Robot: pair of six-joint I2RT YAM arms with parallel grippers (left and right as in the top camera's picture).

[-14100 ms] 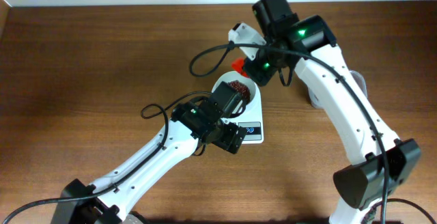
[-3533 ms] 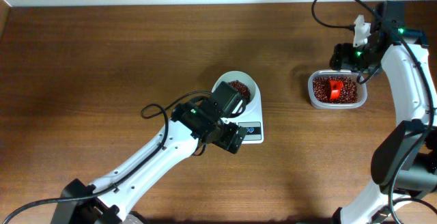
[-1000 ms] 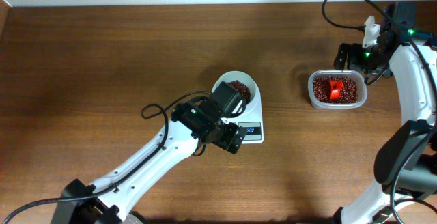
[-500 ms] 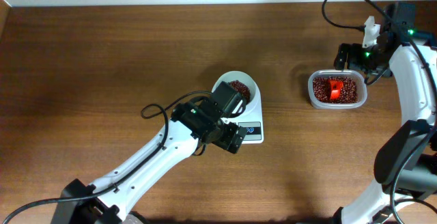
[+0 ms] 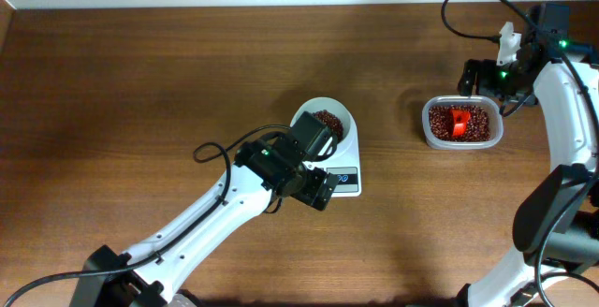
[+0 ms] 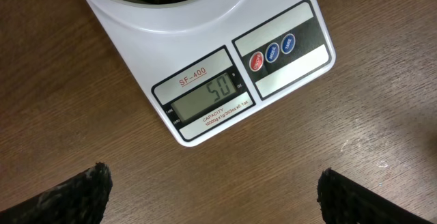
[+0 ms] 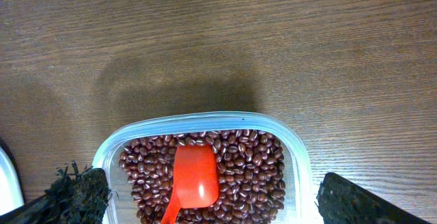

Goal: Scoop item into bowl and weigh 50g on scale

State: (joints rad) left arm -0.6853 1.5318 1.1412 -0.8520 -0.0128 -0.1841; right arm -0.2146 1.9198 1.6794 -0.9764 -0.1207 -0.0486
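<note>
**Reading check: both pincers spread wide, neither holding anything.**
The left gripper (image 6: 218,200) hangs over bare table (image 5: 140,82). The scale (image 6: 273,67) is just ahead of it, with the beans (image 5: 327,120) in the bowl (image 5: 343,116) on its far end. The display (image 6: 208,104) appears to read 50, though a decimal mark cannot be ruled out, so confirm it without touching the scale. The right gripper (image 7: 218,200) hovers above the clear container (image 7: 293,156), with the red scoop (image 7: 196,176) directly below and open wood ahead.

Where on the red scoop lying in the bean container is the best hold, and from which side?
Grip the red scoop by its thin handle, coming from straight above. The cup is wide and bedded in the beans; the container walls would likely block any sideways approach.
</note>
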